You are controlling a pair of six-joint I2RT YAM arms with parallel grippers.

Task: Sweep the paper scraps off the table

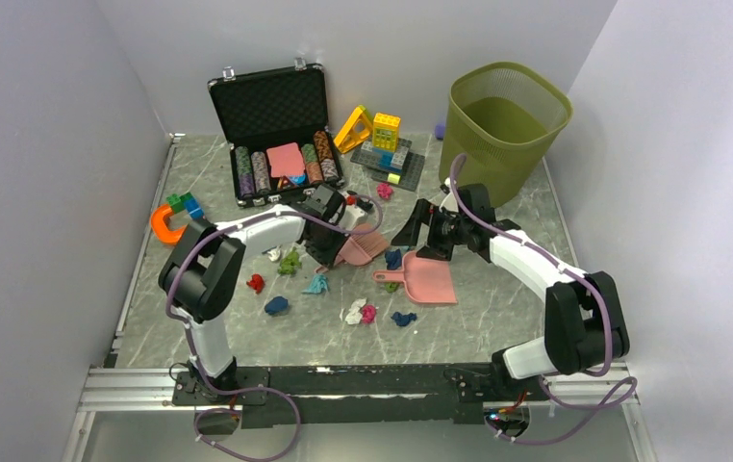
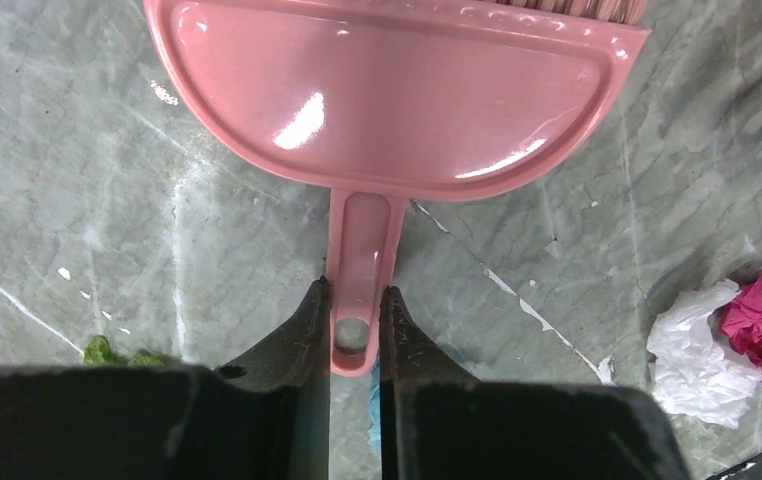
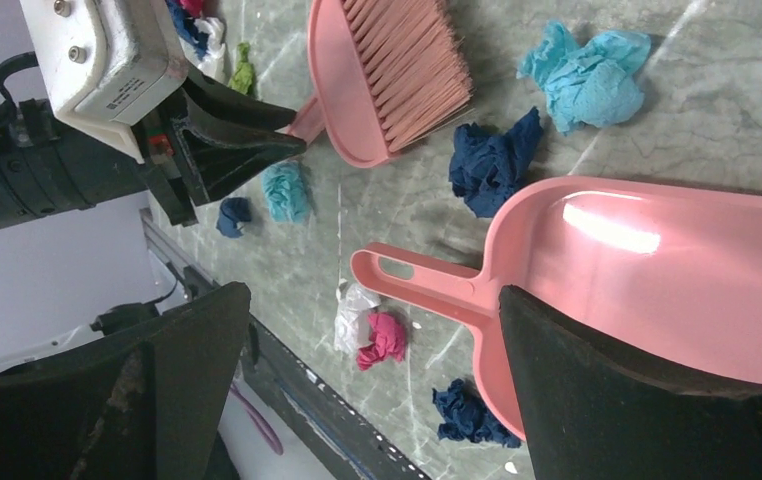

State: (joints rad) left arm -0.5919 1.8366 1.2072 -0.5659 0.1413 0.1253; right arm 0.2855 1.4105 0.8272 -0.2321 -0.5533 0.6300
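Note:
Crumpled paper scraps lie across the grey-green table (image 1: 497, 318): red (image 1: 256, 283), green (image 1: 290, 262), teal (image 1: 317, 284), dark blue (image 1: 276, 305), white and pink (image 1: 360, 312), dark blue (image 1: 403, 318) and pink (image 1: 385, 191). My left gripper (image 1: 337, 248) is shut on the handle of a pink brush (image 2: 387, 90), whose bristles rest on the table. My right gripper (image 1: 423, 243) is open and hovers over a pink dustpan (image 1: 425, 279), which lies flat. In the right wrist view the dustpan (image 3: 657, 270) sits between a dark blue wad (image 3: 492, 160) and a pink wad (image 3: 385, 340).
A green wastebasket (image 1: 507, 115) stands at the back right. An open black case (image 1: 276, 135) with poker chips and plastic building blocks (image 1: 382, 140) sit at the back. Orange, green and blue blocks (image 1: 172, 217) lie at the left. A metal rail (image 1: 343, 385) runs along the near edge.

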